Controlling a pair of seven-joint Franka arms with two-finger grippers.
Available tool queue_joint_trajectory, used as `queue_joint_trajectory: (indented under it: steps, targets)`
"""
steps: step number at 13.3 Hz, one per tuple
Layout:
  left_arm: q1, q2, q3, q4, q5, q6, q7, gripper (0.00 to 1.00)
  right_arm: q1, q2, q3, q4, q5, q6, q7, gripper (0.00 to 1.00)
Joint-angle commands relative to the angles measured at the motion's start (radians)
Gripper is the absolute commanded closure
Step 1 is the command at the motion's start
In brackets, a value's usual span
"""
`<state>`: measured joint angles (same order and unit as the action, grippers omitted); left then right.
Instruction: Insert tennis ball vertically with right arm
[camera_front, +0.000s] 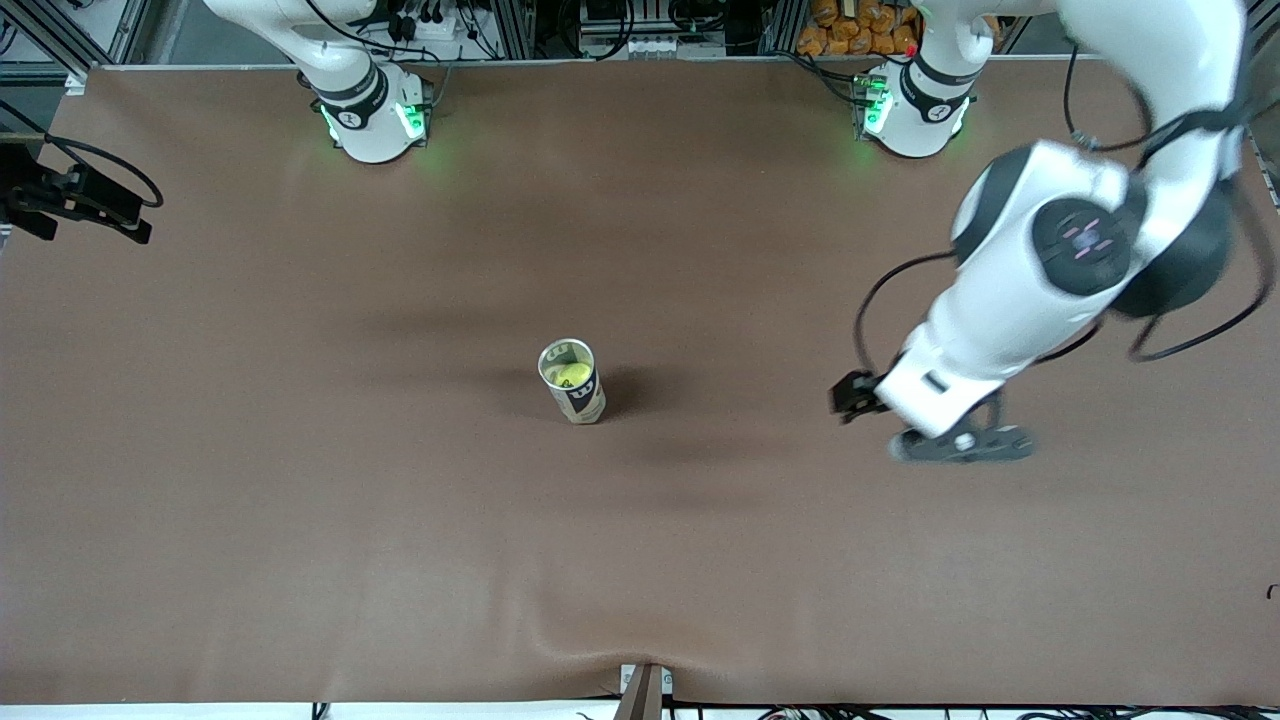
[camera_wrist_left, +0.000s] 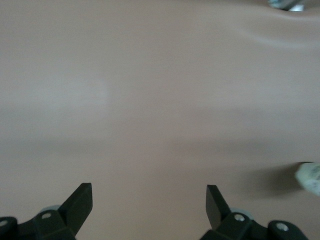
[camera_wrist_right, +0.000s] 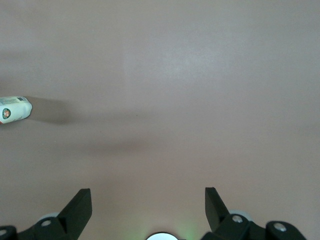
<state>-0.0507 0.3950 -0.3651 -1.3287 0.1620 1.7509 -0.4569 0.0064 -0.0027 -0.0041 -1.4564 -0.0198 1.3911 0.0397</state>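
Observation:
A tennis ball can (camera_front: 580, 398) stands upright near the middle of the brown table, its top open. A yellow tennis ball (camera_front: 573, 376) sits inside it. My left gripper (camera_front: 960, 445) hangs well above the table toward the left arm's end, apart from the can. Its wrist view shows it open and empty (camera_wrist_left: 149, 190), with the can (camera_wrist_left: 310, 177) at the picture's edge. My right gripper is at the left edge of the front view. Its wrist view shows it open and empty (camera_wrist_right: 148, 192), high over bare table in front of its own base (camera_wrist_right: 162, 236), with the can (camera_wrist_right: 15, 110) far off.
My black right gripper shows at the table's edge at the right arm's end. A bracket (camera_front: 643, 690) sits at the middle of the near edge, where the cloth is wrinkled. The two arm bases (camera_front: 372, 115) (camera_front: 915, 105) stand along the back.

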Motion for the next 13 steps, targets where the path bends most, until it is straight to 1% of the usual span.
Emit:
queue_joint_trajectory:
  steps: [1, 2, 3, 4, 5, 6, 7, 10, 13]
  targets:
    - [0.035, -0.14, 0.072, -0.058, -0.038, -0.156, 0.058, 0.0, -0.008, 0.009, 0.004, 0.024, 0.014, -0.017, 0.0, 0.0]
    - [0.069, -0.18, 0.095, -0.076, -0.079, -0.189, 0.146, 0.0, -0.009, 0.009, 0.004, 0.024, 0.014, -0.017, 0.0, 0.0]
    - [0.084, -0.243, 0.148, -0.13, -0.128, -0.194, 0.235, 0.0, -0.01, 0.009, 0.004, 0.024, 0.014, -0.017, 0.0, 0.0]
    - [0.084, -0.304, 0.217, -0.191, -0.177, -0.194, 0.297, 0.0, -0.008, 0.009, 0.004, 0.024, 0.014, -0.017, 0.0, 0.0]
    - [0.087, -0.359, 0.259, -0.248, -0.214, -0.191, 0.322, 0.0, -0.008, 0.009, 0.004, 0.024, 0.014, -0.017, 0.0, 0.0]
    - [0.092, -0.408, 0.287, -0.291, -0.22, -0.189, 0.342, 0.0, -0.009, 0.009, 0.004, 0.024, 0.014, -0.017, 0.0, 0.0]
    - [0.092, -0.451, 0.301, -0.32, -0.219, -0.192, 0.372, 0.0, -0.01, 0.009, 0.004, 0.024, 0.014, -0.017, 0.0, 0.0]
    - [0.118, -0.547, 0.298, -0.385, -0.208, -0.205, 0.418, 0.0, -0.009, 0.009, 0.004, 0.024, 0.014, -0.023, -0.001, 0.0]
    - [0.124, -0.57, 0.272, -0.392, -0.199, -0.221, 0.432, 0.0, -0.008, 0.009, 0.004, 0.024, 0.014, -0.023, -0.001, 0.0]
